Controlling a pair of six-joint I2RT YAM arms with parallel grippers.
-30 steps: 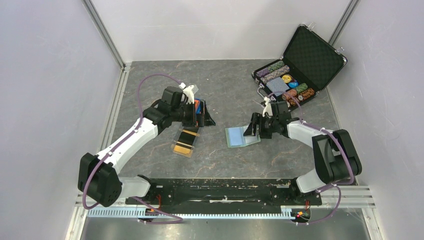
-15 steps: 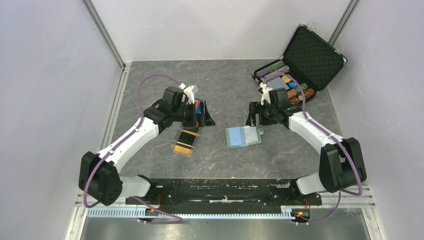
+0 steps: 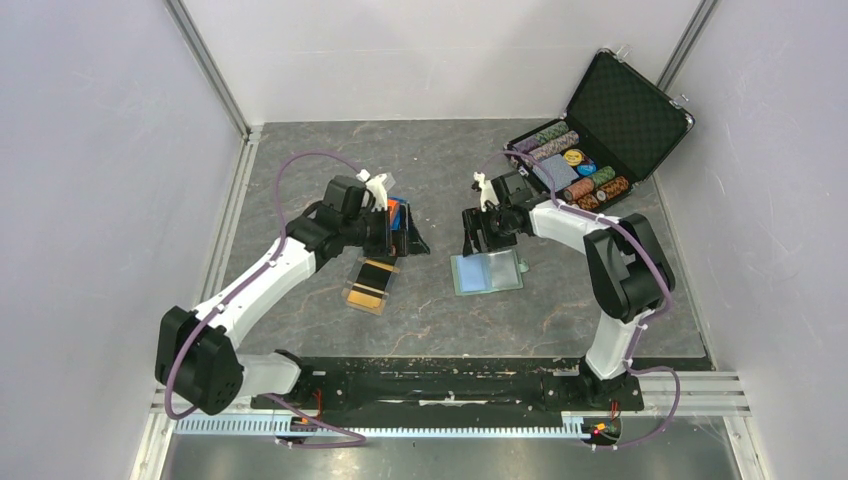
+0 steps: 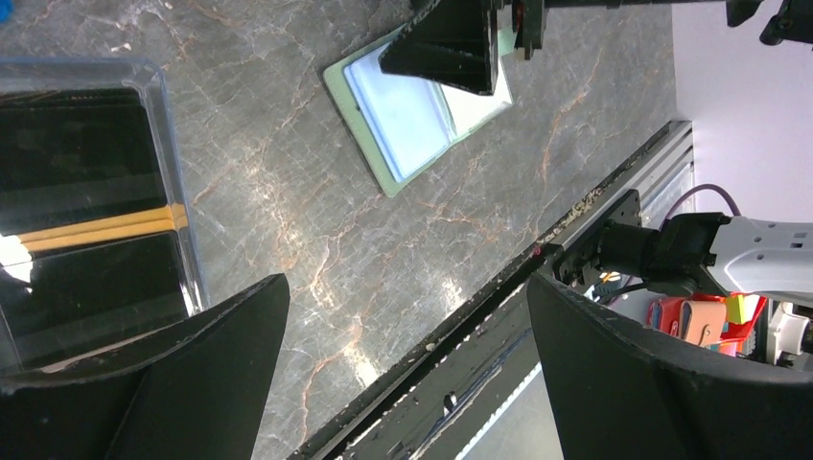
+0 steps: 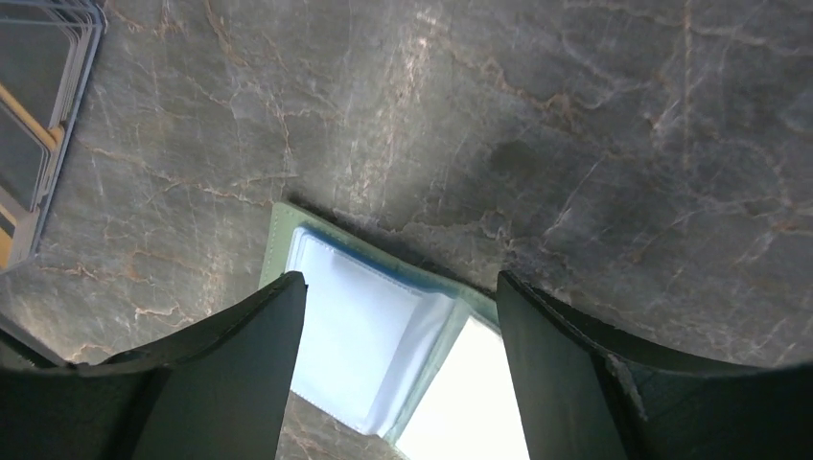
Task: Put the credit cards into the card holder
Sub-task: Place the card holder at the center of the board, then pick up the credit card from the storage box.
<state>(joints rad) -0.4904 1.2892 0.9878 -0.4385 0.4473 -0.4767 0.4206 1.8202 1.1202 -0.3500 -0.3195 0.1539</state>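
Note:
The card holder (image 3: 487, 271) lies opened flat on the table, sage-green with a pale blue inside and clear pockets; it shows too in the left wrist view (image 4: 412, 129) and the right wrist view (image 5: 369, 335). The credit cards (image 3: 368, 283), black and orange-gold, lie in a clear tray (image 4: 182, 230) left of the holder; they fill the left of the left wrist view (image 4: 86, 192). My right gripper (image 3: 478, 236) hovers open over the holder's far left edge (image 5: 400, 280), nothing between its fingers. My left gripper (image 3: 405, 233) stands wide open and empty (image 4: 406, 284), just beyond the tray.
An orange-and-blue toy car (image 3: 397, 214) sits behind the left gripper. An open black chip case (image 3: 590, 130) with stacked chips stands at the back right. The tray's corner (image 5: 38, 125) shows at the upper left of the right wrist view. The arms' base rail (image 3: 440, 385) runs along the near edge.
My right gripper has come off the holder's right half and moved back and to the left. The holder stays open and flat. The left arm has not moved.

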